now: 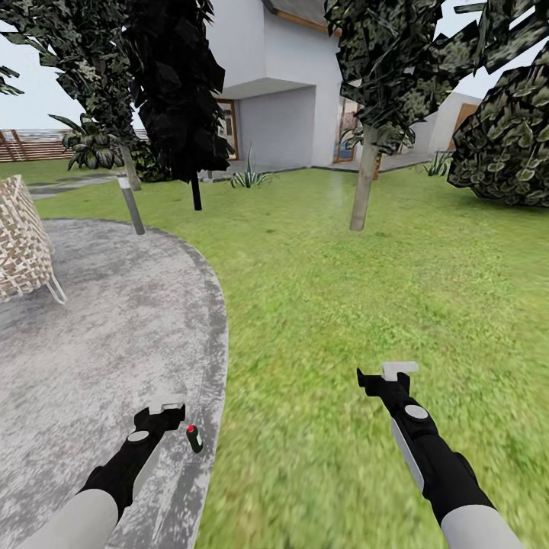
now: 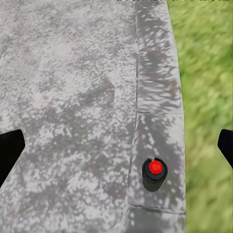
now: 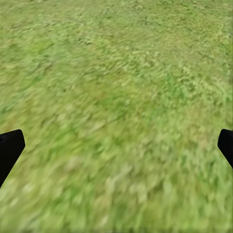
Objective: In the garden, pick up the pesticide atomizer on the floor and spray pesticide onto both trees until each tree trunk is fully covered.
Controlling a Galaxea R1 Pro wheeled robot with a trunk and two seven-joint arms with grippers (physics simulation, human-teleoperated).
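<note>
Atomizer (image 1: 195, 438): a small dark canister with a red cap, standing on the paved edge where the grey patio (image 1: 91, 343) meets the lawn (image 1: 366, 305). In the head view it sits just beside the left gripper (image 1: 166, 404), at that gripper's 4 o'clock, untouched. In the left wrist view the atomizer (image 2: 154, 174) shows red cap up on the kerb stones, between the two dark fingertips (image 2: 9, 153), which stand wide apart.

At 10 o'clock of the head view, a woven wicker chair (image 1: 23, 240) stands on the patio. Beyond it, a grey post (image 1: 130, 202) rises at the patio's far rim. A dark narrow tree (image 1: 179, 91) stands just past that.

At 1 o'clock, a pale trunk (image 1: 364, 183) stands on the lawn, well apart from both arms, with a white house (image 1: 282, 84) behind it.

Right gripper (image 1: 387, 374): held over bare grass at 5 o'clock, holding nothing. In the right wrist view its fingertips (image 3: 9, 150) sit spread at the frame's two sides above blurred grass.
</note>
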